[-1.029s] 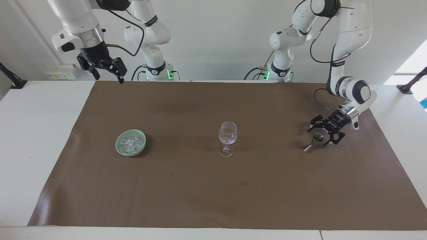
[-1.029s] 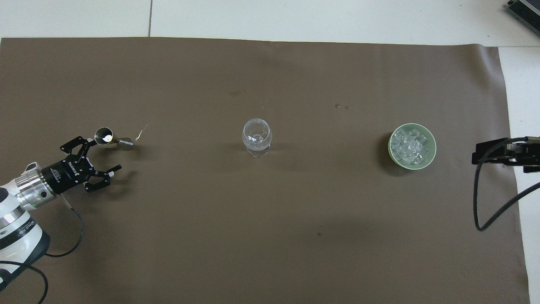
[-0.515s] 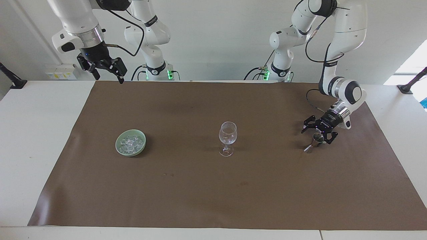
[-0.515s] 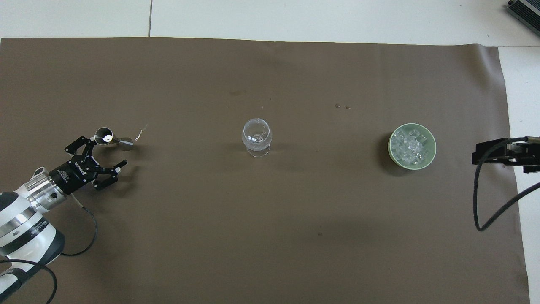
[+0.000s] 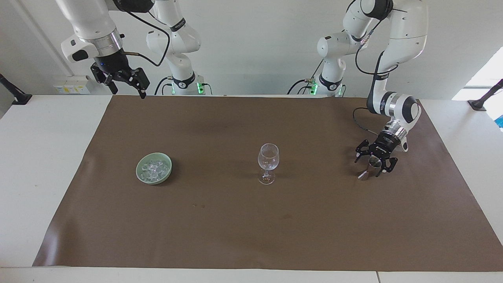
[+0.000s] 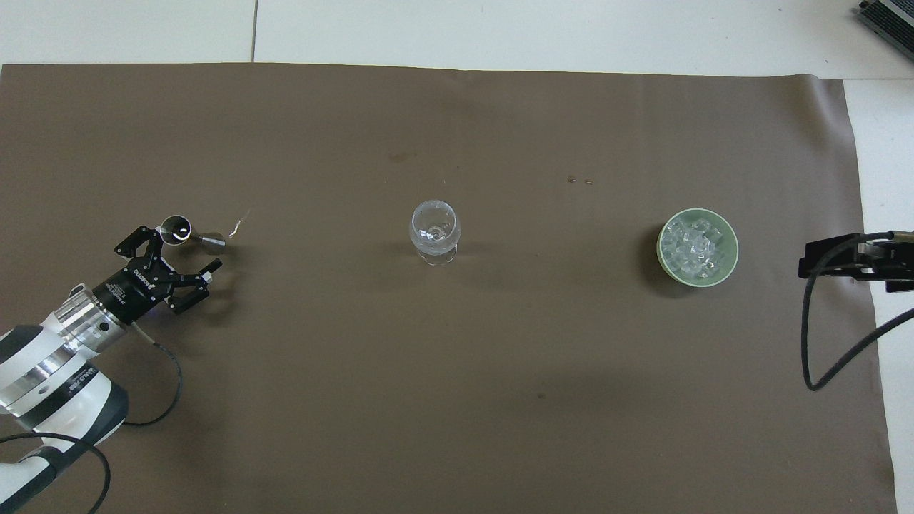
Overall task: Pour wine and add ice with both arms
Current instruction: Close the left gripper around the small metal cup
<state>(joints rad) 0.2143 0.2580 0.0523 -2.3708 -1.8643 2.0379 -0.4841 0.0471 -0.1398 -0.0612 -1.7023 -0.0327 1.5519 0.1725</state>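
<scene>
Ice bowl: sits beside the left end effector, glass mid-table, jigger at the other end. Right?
No. In the facing view the left end effector is at the jigger; the ice bowl lies toward the right arm's end. The glass is mid-table.

Over the last second I have shifted my left gripper [image 5: 371, 162] slightly and turned it a little, keeping it low beside the small metal jigger [image 5: 370, 166]. A second ago the jigger stood just off my fingers; now my spread fingers [image 6: 208, 270] stand close by its upper cup, not yet closed on it.
</scene>
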